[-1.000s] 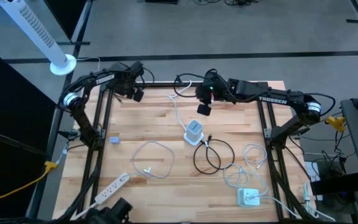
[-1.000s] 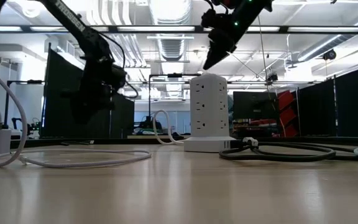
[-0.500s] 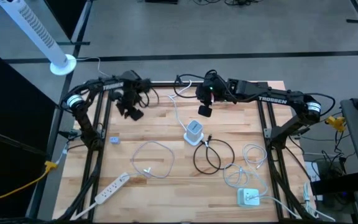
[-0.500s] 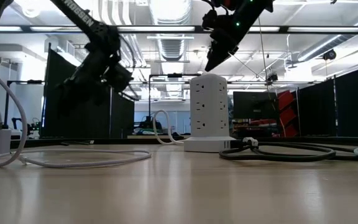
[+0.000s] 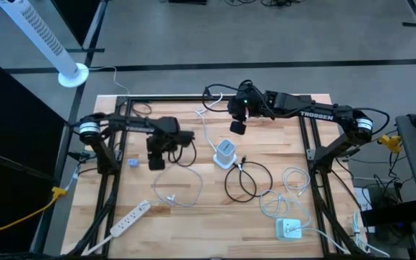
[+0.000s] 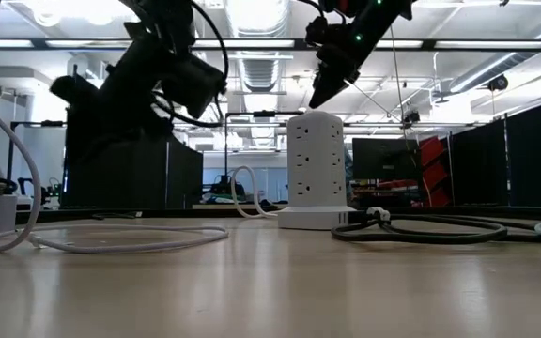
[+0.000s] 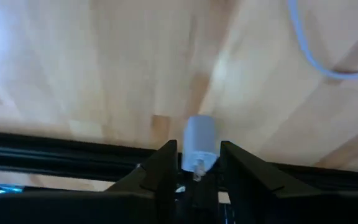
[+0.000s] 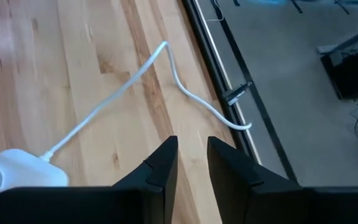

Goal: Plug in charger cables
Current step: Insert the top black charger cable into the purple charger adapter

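At the near left corner of your surface (image 5: 208, 224) the flat power strip (image 5: 130, 219) has a white cable's end running to it, seemingly plugged in. Your left hand (image 5: 157, 159) hangs out over the left half, just above that white cable (image 6: 111, 242). I judge it is placed there to go down for that cable's plug. I cannot tell whether this hand is shut on anything. The left wrist view, blurred, shows only a small pale block (image 7: 199, 142) right at its tip, and contact is unclear. The white cable rests flat in 1 open loop, but only the end away from the power strip is free to lift. In the middle stands the upright socket tower (image 5: 224, 150), its own cord (image 8: 185, 93) running off the far edge. Your right hand (image 5: 237, 128) hovers just behind and above the tower, narrowly parted and holding nothing, probably waiting. Right of the tower, the black cable (image 6: 411, 233) coils on the wood with 1 end at the tower's base, not plugged in. Farther right, more white cables (image 5: 295, 180) lie tangled near a square charger block (image 5: 289, 229), not yet handled.
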Robot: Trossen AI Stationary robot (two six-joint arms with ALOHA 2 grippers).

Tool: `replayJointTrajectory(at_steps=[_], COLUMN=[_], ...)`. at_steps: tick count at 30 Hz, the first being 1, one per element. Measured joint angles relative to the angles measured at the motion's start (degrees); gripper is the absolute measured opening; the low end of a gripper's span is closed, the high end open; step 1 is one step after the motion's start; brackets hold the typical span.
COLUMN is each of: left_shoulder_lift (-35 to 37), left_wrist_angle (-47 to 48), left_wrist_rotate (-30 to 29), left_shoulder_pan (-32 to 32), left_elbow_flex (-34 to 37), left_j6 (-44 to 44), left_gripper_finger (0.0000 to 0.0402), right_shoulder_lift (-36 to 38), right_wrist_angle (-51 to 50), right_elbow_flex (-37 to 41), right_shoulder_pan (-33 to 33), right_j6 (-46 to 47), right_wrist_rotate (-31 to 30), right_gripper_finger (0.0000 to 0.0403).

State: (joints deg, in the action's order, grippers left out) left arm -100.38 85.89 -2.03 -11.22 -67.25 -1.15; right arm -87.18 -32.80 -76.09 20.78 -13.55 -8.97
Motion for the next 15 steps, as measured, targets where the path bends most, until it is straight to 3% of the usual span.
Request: replayJointTrajectory(at_steps=[5, 9, 15], left_shoulder_lift=[0.94, 2.01, 2.13], left_wrist_angle=[0.29, 1.86, -5.66], left_wrist_rotate=[4.10, 4.09, -7.71], left_shoulder_pan=[0.71, 1.06, -3.98], left_elbow_flex=[4.67, 7.70, 7.01], left_j6=[-5.88, -4.71, -13.22], left_gripper_finger=[0.0136, 0.0149, 0.0166], right_shoulder_lift=[0.00, -0.02, -0.32], right_wrist_angle=[-0.39, -0.31, 3.34], right_elbow_flex=[0.12, 0.95, 2.09], right_shoulder_pan=[0.00, 0.00, 0.00], right_j6=[2.00, 2.05, 3.16], right_wrist_rotate=[0.22, 0.20, 0.20], right_gripper_finger=[0.0096, 0.0110, 0.0127])
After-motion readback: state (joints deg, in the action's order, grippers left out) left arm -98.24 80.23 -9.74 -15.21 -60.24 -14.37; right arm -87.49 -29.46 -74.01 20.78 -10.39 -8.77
